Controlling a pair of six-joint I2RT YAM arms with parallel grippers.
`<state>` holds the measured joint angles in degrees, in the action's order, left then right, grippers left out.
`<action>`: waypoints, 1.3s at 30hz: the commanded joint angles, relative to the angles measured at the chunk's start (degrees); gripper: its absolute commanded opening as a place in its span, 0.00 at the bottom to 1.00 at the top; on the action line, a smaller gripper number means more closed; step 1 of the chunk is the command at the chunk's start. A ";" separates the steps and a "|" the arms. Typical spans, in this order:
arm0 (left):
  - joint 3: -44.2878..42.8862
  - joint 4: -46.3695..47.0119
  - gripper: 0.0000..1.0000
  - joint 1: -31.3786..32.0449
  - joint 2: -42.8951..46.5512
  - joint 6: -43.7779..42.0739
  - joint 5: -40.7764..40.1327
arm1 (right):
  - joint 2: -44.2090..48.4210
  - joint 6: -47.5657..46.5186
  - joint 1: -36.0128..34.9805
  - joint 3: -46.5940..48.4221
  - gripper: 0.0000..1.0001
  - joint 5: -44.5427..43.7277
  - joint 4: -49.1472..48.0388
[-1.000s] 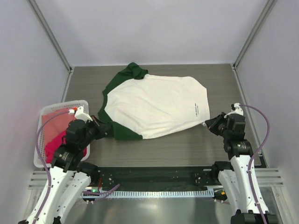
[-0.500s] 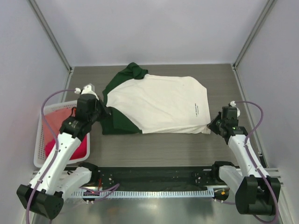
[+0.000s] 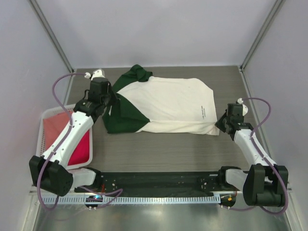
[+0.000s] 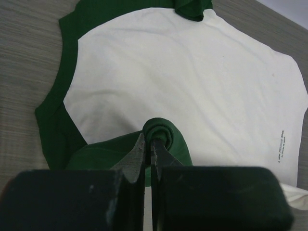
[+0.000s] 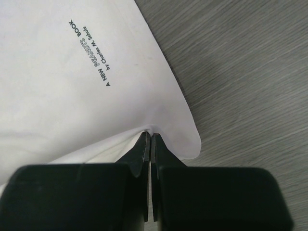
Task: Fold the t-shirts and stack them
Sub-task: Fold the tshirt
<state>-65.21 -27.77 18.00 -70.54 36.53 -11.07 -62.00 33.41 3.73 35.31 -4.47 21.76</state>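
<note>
- Left gripper (image 4: pixel 149 140) pinches the green sleeve (image 4: pixel 162 131); right gripper (image 5: pixel 148 136) pinches the cream hem corner (image 5: pixel 185 139).
- Shirt (image 3: pixel 168 103) lies mid-table, long axis side to side, one end at each gripper.

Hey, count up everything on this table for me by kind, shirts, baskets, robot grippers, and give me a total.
T-shirts: 3 (cream and green t-shirt on the table; salmon-pink shirt and magenta shirt in the white basket)
Baskets: 1 (white basket)
Grippers: 2 (left gripper, right gripper, both shut on the cream and green t-shirt)
Total: 6
</note>
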 commanded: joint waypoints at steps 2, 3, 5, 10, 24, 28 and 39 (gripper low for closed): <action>-6.06 4.82 0.00 0.02 -4.50 -2.78 -2.55 | -3.29 -1.33 0.14 4.06 0.01 -1.42 -4.53; -6.68 5.18 0.00 -0.07 -5.47 -3.13 -2.55 | -3.83 -1.42 0.14 4.33 0.01 -1.07 -5.23; -8.26 6.32 0.00 0.02 -7.14 -3.48 -2.64 | -5.67 -1.59 0.23 5.20 0.01 -1.24 -5.50; -12.48 8.08 0.00 0.11 -14.43 -4.19 -1.33 | -9.36 -2.03 0.23 7.05 0.01 -1.24 -6.90; -24.70 11.25 0.00 0.02 -28.15 -6.74 -0.53 | -19.47 -1.68 0.14 10.74 0.01 -0.01 -11.56; -28.21 8.63 0.00 0.02 -30.09 -7.18 -1.32 | -20.88 -1.68 0.14 11.80 0.01 -0.01 -11.92; -30.94 6.41 0.00 0.02 -31.58 -8.41 -6.42 | -25.01 -1.68 0.14 15.75 0.01 0.16 -12.44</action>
<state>-93.54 -21.74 18.00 -101.54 29.34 -14.81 -85.95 31.83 3.75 48.27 -4.34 11.55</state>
